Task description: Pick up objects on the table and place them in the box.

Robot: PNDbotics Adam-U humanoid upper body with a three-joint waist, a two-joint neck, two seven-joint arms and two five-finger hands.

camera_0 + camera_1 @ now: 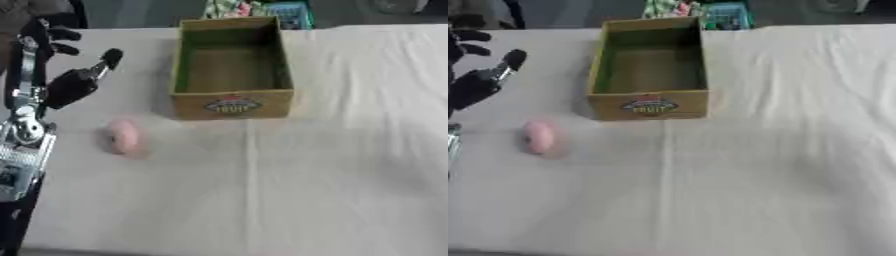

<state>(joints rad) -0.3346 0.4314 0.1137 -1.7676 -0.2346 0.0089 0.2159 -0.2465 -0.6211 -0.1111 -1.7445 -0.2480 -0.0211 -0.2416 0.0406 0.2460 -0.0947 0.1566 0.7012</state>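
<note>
Left hand (74, 82), black with silver joints, hangs above the left edge of the cloth-covered surface (350, 165); its fingers are spread and relaxed and hold nothing. The right hand shows in neither view. A small pink rounded object (123, 136), soft-edged and not further identifiable, lies on the surface near the left edge, just nearer the camera than the hand and apart from it. An open yellow cardboard box (231, 104) with a green lining and a printed label on its front wall stands toward the far edge, right of the hand; its interior appears empty. Step in hand, as judged: the approach to the pink object, with no grasp yet made. The next move calls for lowering the hand over the object, closing the fingers around it, then carrying it rightward and away from the camera over the box's near wall for release inside.
</note>
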